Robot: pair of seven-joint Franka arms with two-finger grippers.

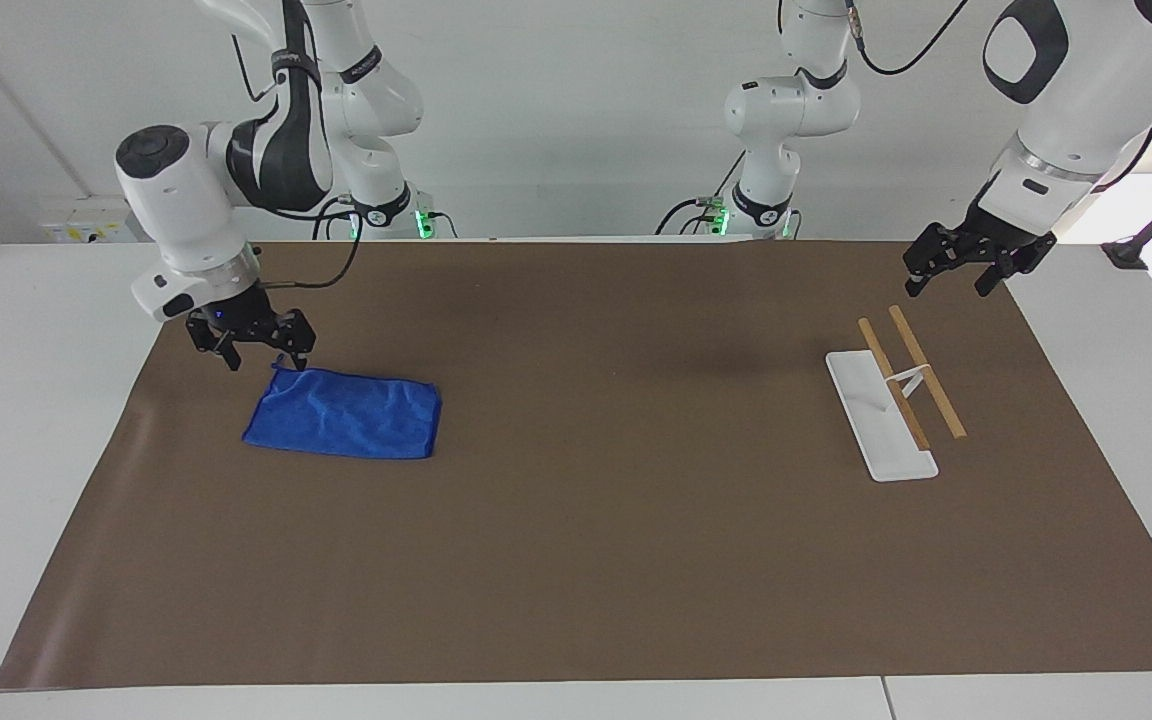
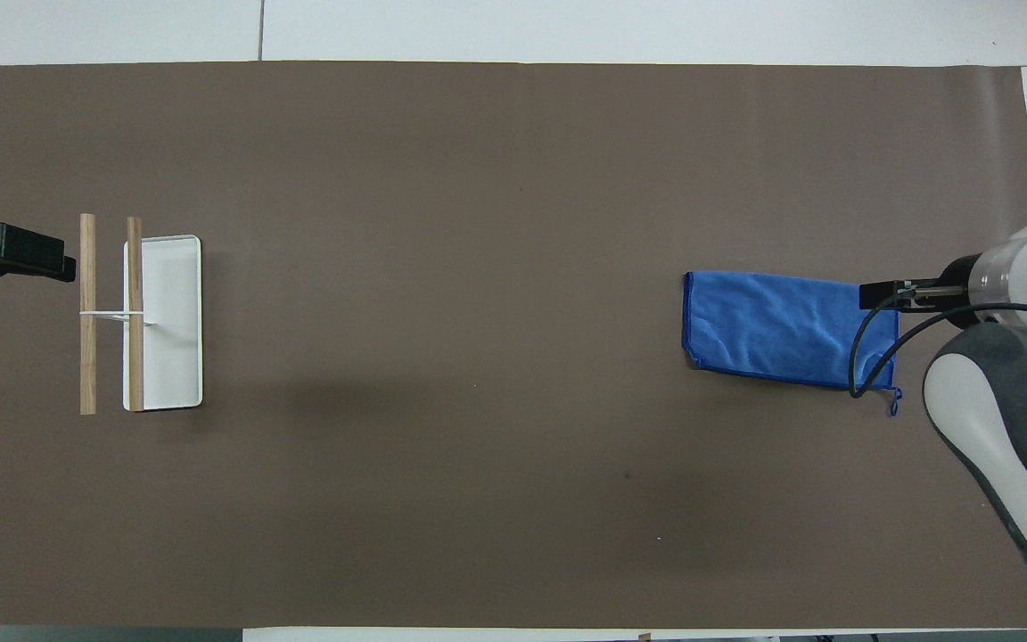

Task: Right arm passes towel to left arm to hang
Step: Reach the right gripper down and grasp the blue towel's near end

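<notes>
Facing view shows you the right gripper point(image 1: 264, 357) spread wide, low over the outer corner without the loop of the towel point(image 1: 346, 414), which lies flat toward the right arm's end. Your left gripper point(image 1: 951, 275) waits, fingers apart, over the rack point(image 1: 896, 390).

partly seen
left gripper point(image 2: 5, 252) cut by the overhead edge; right arm's cable point(image 2: 870, 343) crosses the towel point(image 2: 781, 328).
</notes>
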